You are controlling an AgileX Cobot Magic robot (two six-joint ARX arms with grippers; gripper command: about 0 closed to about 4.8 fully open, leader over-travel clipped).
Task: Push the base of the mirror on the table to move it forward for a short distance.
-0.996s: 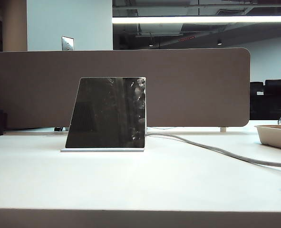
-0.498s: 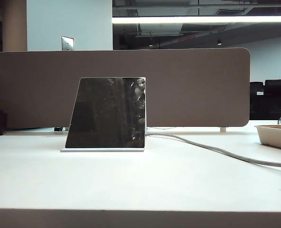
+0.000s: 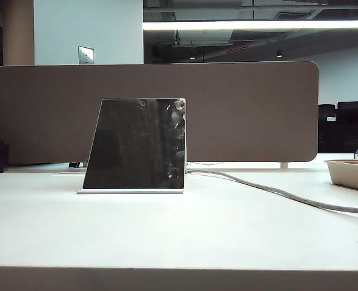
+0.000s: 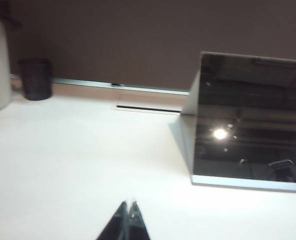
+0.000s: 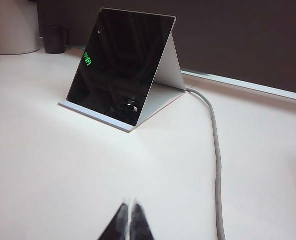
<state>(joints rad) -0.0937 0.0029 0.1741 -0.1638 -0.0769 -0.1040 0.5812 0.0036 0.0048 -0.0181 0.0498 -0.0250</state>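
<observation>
The mirror (image 3: 136,144) is a dark glossy slanted panel standing upright on the white table (image 3: 215,230), left of centre in the exterior view. Its base (image 3: 130,191) is a thin white plate under the panel. The left wrist view shows the mirror (image 4: 248,120) and its base (image 4: 245,183) ahead of my left gripper (image 4: 129,204), which is shut with nothing in it and well short of the base. In the right wrist view my right gripper (image 5: 127,202) is shut and empty, some way in front of the mirror (image 5: 120,65) and base (image 5: 95,116). Neither gripper shows in the exterior view.
A grey cable (image 3: 275,193) runs from behind the mirror across the table to the right; it also shows as the cable (image 5: 215,150). A beige tray (image 3: 351,173) sits at the right edge. A brown divider panel (image 3: 251,109) stands behind. A dark cup (image 4: 36,79) stands far left.
</observation>
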